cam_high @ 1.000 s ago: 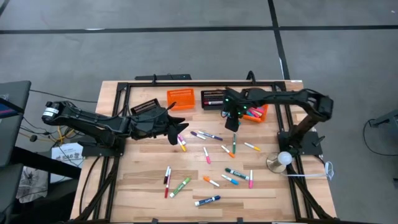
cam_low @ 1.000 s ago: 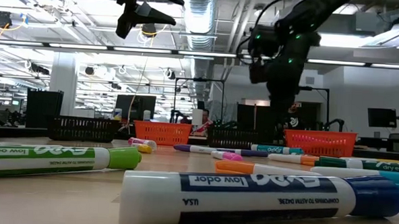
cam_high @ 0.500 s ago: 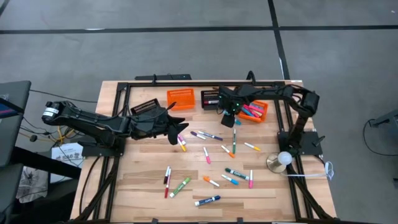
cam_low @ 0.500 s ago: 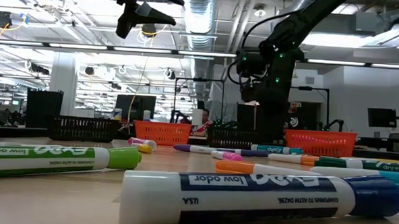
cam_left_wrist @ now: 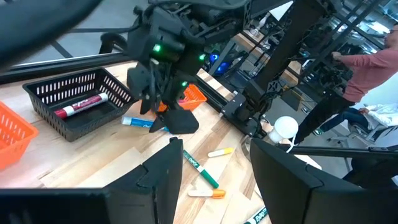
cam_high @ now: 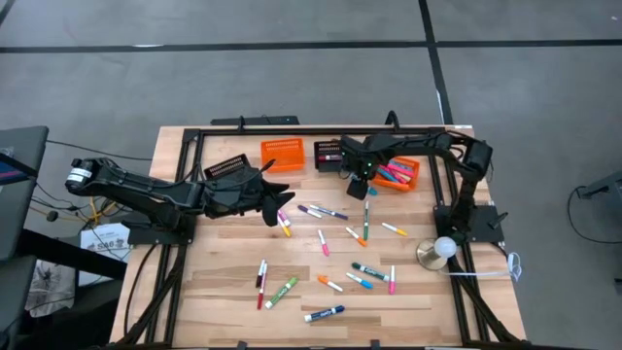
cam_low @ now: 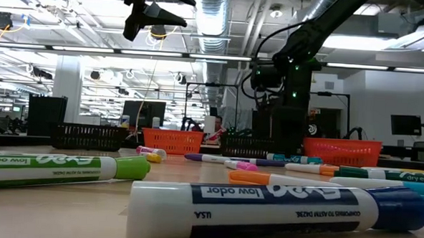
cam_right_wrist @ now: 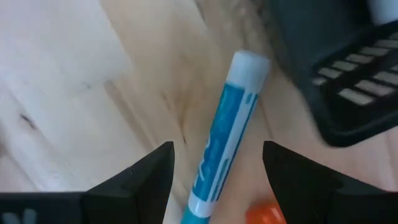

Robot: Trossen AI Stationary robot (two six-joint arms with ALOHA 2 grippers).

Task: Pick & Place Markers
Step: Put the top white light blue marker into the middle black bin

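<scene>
Several markers (cam_high: 330,243) lie scattered on the wooden table. A light-blue marker (cam_right_wrist: 225,134) lies flat on the table between the open fingers of my right gripper (cam_right_wrist: 217,155), which touch nothing. That gripper (cam_high: 362,183) points down beside a black basket (cam_high: 330,156); the left wrist view shows it (cam_left_wrist: 163,115) over the same blue marker (cam_left_wrist: 138,122). My left gripper (cam_high: 282,201) hangs open and empty above the table's left half, its fingers (cam_left_wrist: 163,177) apart.
At the far side stand an orange basket (cam_high: 282,153), a black basket (cam_high: 229,167) and an orange basket (cam_high: 400,175) holding markers. The black basket (cam_left_wrist: 74,102) holds a red marker. A white ball on a stand (cam_high: 442,248) sits at the right. A person (cam_left_wrist: 373,62) stands beyond the table.
My right gripper has gone down toward the table and a little toward its far left, ending low beside the black basket with the blue marker between its fingers.
</scene>
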